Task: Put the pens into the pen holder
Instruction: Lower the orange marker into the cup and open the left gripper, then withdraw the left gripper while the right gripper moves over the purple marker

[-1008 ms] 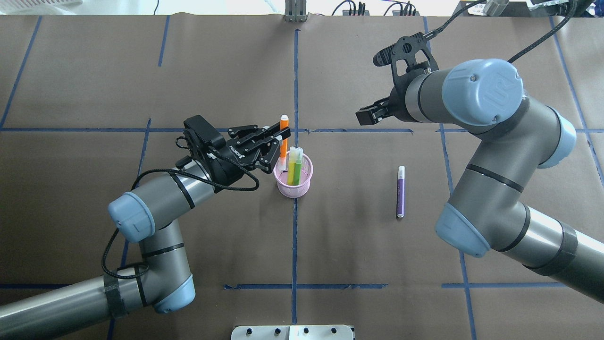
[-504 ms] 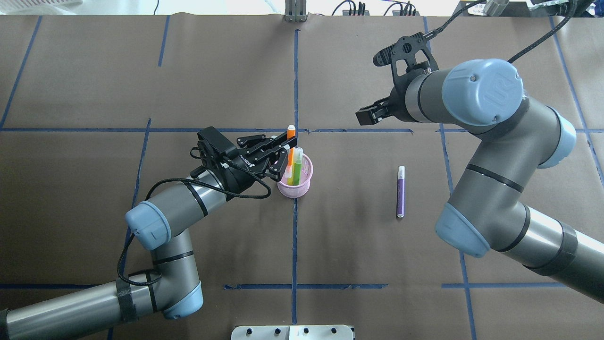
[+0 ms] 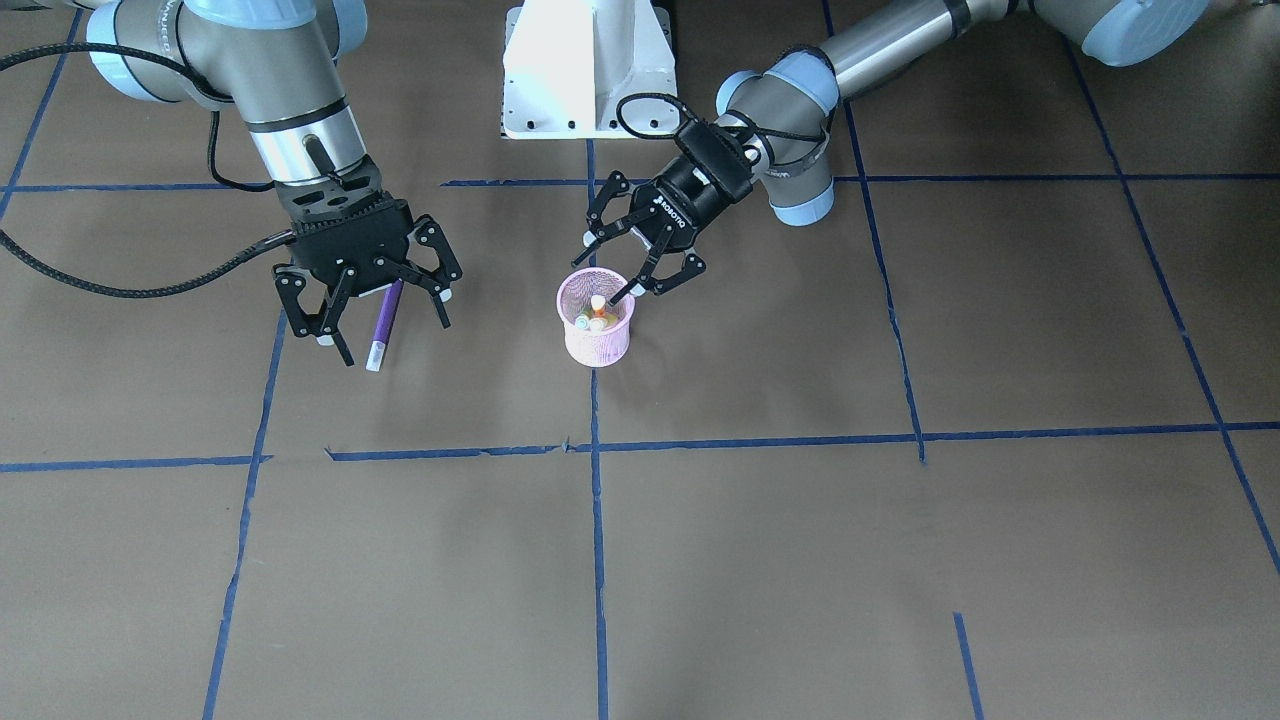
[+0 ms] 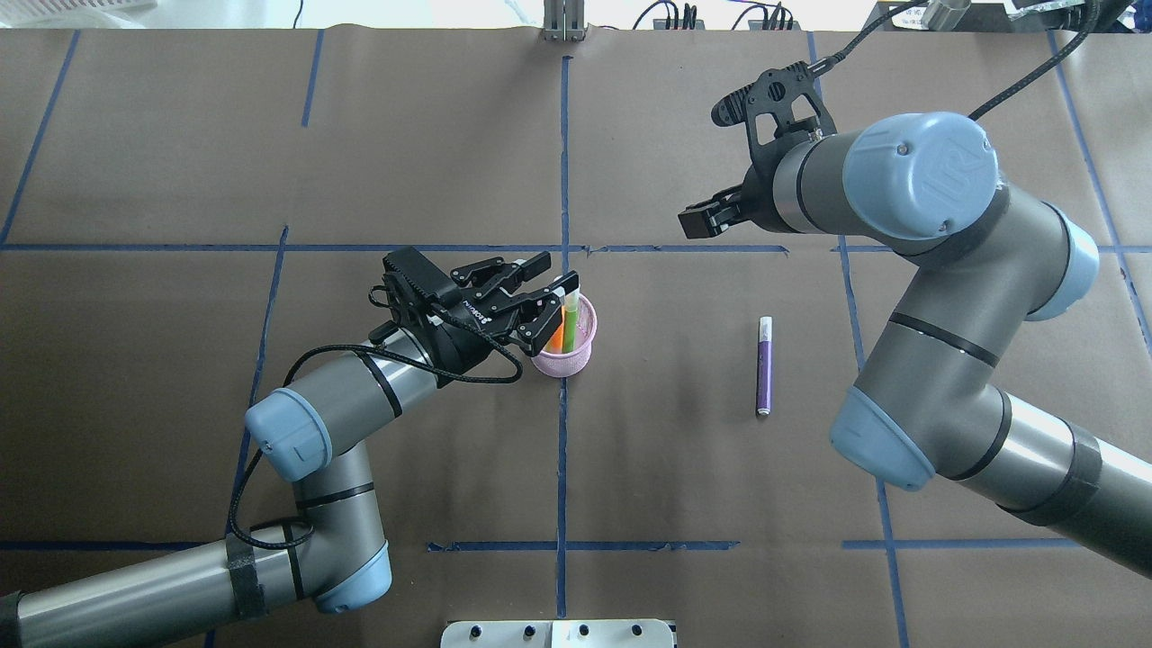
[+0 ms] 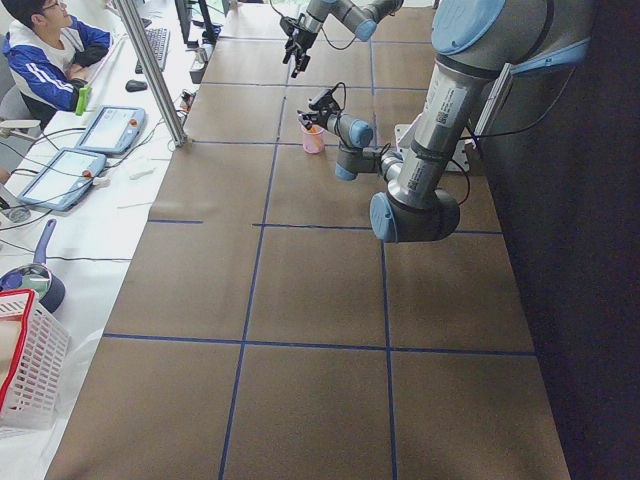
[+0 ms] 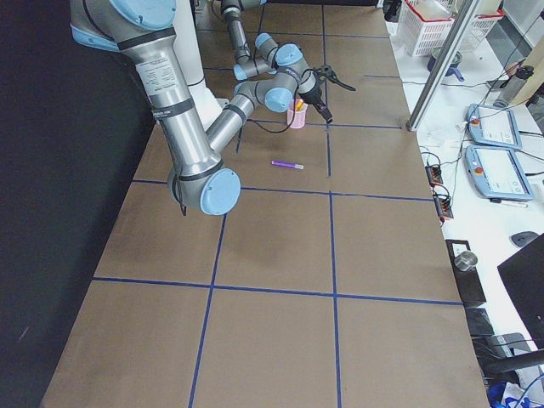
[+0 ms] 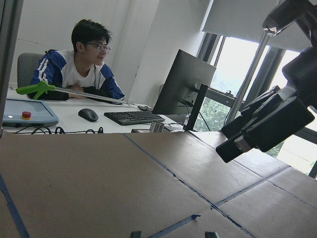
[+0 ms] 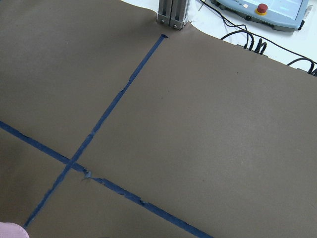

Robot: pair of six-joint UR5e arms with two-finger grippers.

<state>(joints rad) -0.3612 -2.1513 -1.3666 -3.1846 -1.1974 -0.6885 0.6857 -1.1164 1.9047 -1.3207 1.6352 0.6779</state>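
Note:
The pink mesh pen holder (image 4: 576, 353) stands at the table's middle, also in the front view (image 3: 596, 338). The orange pen (image 4: 554, 337) and the light green pen (image 4: 569, 313) stand inside it. My left gripper (image 4: 547, 288) is open and empty, its fingers spread just above the cup's left rim; the front view (image 3: 628, 268) shows this too. The purple pen (image 4: 763, 367) lies flat on the paper to the right, apart from the cup. My right gripper (image 3: 365, 312) is open and empty, held in the air beyond the purple pen (image 3: 383, 325).
Brown paper with blue tape lines (image 4: 562, 162) covers the table. The white robot base (image 3: 590, 70) stands at the robot's side. An operator (image 5: 55, 45) sits at a desk with tablets beyond the far edge. A white basket (image 5: 30, 365) stands off the table's left end.
My left gripper lowered the orange pen into the cup and opened; the pen now stands inside. The right arm and the purple pen have not moved.

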